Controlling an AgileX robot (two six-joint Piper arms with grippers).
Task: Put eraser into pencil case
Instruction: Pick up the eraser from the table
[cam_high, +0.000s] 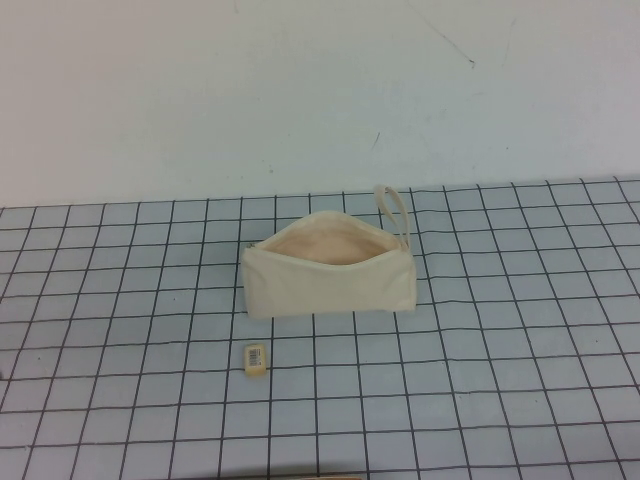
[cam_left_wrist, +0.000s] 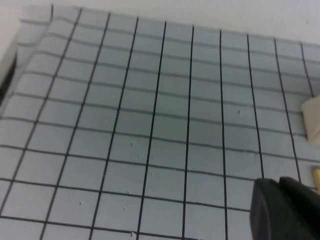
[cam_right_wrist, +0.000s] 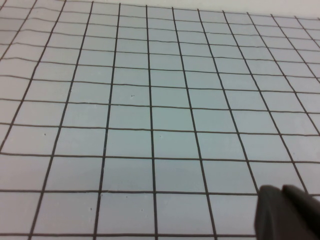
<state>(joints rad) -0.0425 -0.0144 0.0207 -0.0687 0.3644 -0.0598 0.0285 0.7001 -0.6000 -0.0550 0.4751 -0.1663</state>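
In the high view the cream-white pencil case (cam_high: 328, 268) stands on the grid mat with its zip open, peach lining showing and its loop strap (cam_high: 393, 208) at the far right end. The small cream-yellow eraser (cam_high: 255, 357), barcode label up, lies about one square nearer than the case's left end. Neither arm shows in the high view. My left gripper (cam_left_wrist: 277, 181) hangs shut and empty over bare mat; the case's edge (cam_left_wrist: 312, 119) and a sliver of the eraser (cam_left_wrist: 316, 176) show at the side of the left wrist view. My right gripper (cam_right_wrist: 280, 189) is shut and empty over bare mat.
The grey-blue grid mat (cam_high: 500, 330) covers the table up to a white wall (cam_high: 300, 90) behind. The mat's raised edge (cam_left_wrist: 30, 30) shows in the left wrist view.
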